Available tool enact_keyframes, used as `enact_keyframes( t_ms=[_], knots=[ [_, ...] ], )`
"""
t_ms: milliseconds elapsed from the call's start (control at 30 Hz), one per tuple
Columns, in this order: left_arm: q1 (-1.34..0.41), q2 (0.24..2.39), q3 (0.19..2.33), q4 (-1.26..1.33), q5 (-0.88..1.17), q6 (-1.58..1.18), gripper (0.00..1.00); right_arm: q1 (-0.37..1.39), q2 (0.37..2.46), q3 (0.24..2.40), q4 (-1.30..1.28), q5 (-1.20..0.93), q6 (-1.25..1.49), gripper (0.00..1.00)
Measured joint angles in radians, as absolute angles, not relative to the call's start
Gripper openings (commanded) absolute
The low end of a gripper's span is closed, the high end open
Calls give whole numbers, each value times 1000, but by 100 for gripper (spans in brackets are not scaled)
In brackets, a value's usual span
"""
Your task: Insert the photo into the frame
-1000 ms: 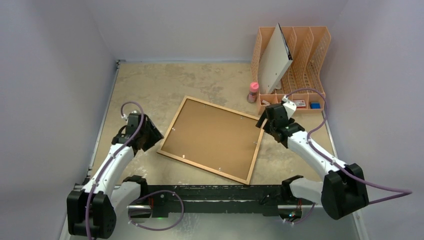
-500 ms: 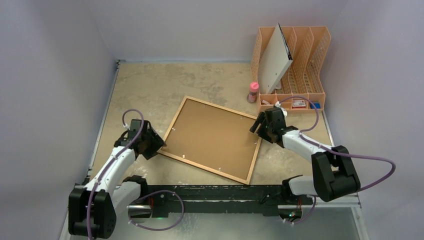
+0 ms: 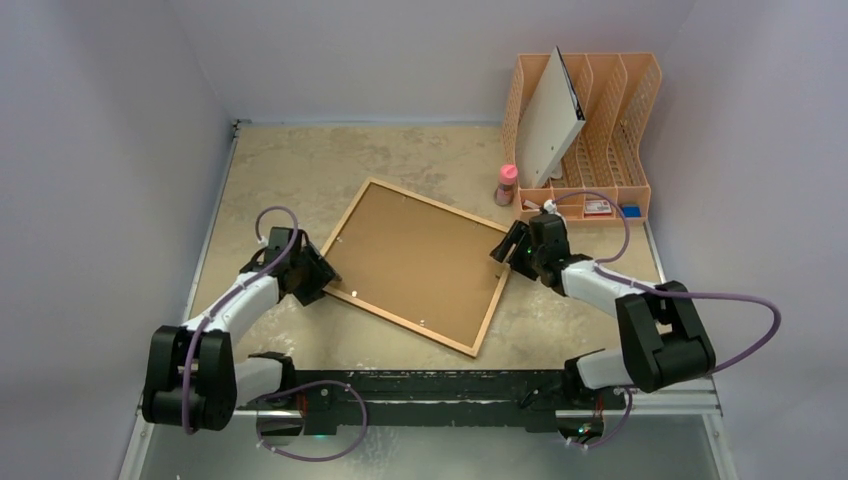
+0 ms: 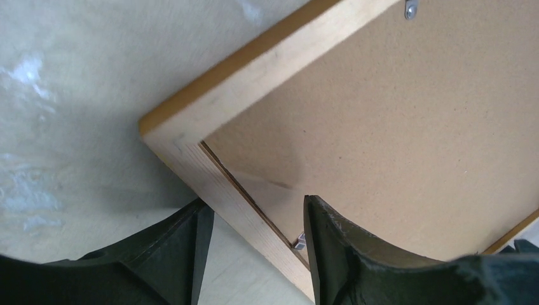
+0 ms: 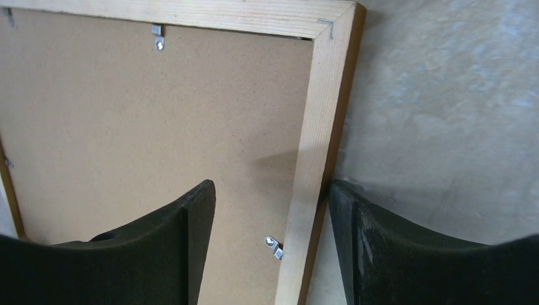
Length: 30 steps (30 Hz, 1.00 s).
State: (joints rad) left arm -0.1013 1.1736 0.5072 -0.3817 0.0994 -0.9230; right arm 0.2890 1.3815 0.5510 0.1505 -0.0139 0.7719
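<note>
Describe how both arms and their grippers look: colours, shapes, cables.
The left arm and right arm match: white shell links between bulky black joint housings, black bases. A purple cable loops loosely along each. The left gripper and right gripper are black, each with two broad, curved, matte dark fingers.

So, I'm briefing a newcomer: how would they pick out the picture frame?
On the beige table lies a large rectangle askew. That is the picture frame, face down: light wooden rim around a brown backing board with metal clips, unlike the upright peach file organizer behind it.
</note>
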Motion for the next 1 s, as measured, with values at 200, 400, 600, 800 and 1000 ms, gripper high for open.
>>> enact_keyframes(
  t_ms=[200, 400, 600, 800, 1000],
  knots=[
    [-101, 1233, 553, -317, 28, -898, 56, 336, 1469, 618, 186, -107, 751, 76],
    [-84, 1298, 571, -220, -24, -895, 56, 463, 1585, 750, 155, -101, 707, 80],
    [-67, 1289, 646, -257, -110, -872, 57, 502, 1562, 799, 19, -29, 694, 81],
    [-65, 1128, 670, -369, -242, -871, 58, 531, 1439, 821, -112, 97, 637, 81],
    [-65, 984, 712, -455, -300, -871, 58, 701, 1468, 994, -91, 57, 474, 81]
  ],
)
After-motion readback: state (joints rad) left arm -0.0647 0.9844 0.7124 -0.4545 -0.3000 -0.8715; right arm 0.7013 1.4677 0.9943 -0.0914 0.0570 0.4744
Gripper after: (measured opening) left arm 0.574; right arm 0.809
